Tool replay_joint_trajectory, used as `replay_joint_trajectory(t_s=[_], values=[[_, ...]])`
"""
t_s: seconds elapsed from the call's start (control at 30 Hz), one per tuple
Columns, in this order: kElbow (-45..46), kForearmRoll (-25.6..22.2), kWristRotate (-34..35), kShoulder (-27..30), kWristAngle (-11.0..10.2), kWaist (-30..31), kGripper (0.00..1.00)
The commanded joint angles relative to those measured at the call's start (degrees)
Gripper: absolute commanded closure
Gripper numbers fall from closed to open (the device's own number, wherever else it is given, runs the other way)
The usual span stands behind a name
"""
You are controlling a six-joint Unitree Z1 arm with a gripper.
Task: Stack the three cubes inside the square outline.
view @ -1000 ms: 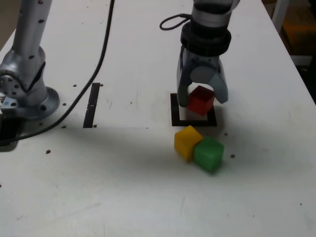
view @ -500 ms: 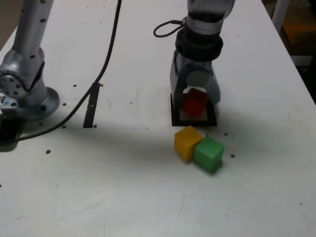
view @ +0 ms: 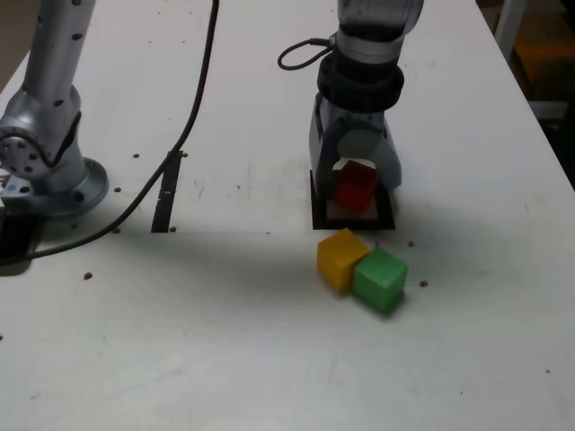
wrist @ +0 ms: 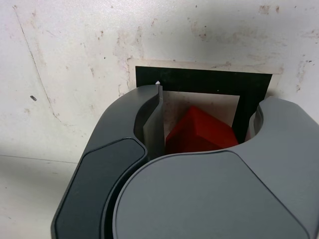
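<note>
The end effector point(view: 357, 182) grips the red cube point(view: 354, 184), tilted, over the square outline point(view: 316, 218) at frame centre. Released askew, it could settle crooked, spoiling the stack's base.

Red cube point(view: 355, 185): matt, smooth faces.
Yellow cube point(view: 340, 258), green cube point(view: 380, 279): matt, plastic-looking.
Square outline point(wrist: 199, 82): flat matt black on paper-like sheet.
Gripper point(view: 357, 182): smooth grey plastic jaws, dull sheen.
Worktop point(view: 269, 341): white, matt, scuffed and speckled.
Arm base point(view: 45, 153): brushed silvery metal.
</note>
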State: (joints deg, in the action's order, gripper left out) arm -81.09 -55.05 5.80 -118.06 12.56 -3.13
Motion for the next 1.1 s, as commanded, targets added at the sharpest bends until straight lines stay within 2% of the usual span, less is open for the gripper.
replay_joint_trajectory(t_s=[0.0, 1.07], values=[[0.4, 0.0, 0.0, -0.3, 0.1, -0.1, 0.44], [-0.3, -2.3, -0.1, 1.5, -1.3, -0.1, 0.2]])
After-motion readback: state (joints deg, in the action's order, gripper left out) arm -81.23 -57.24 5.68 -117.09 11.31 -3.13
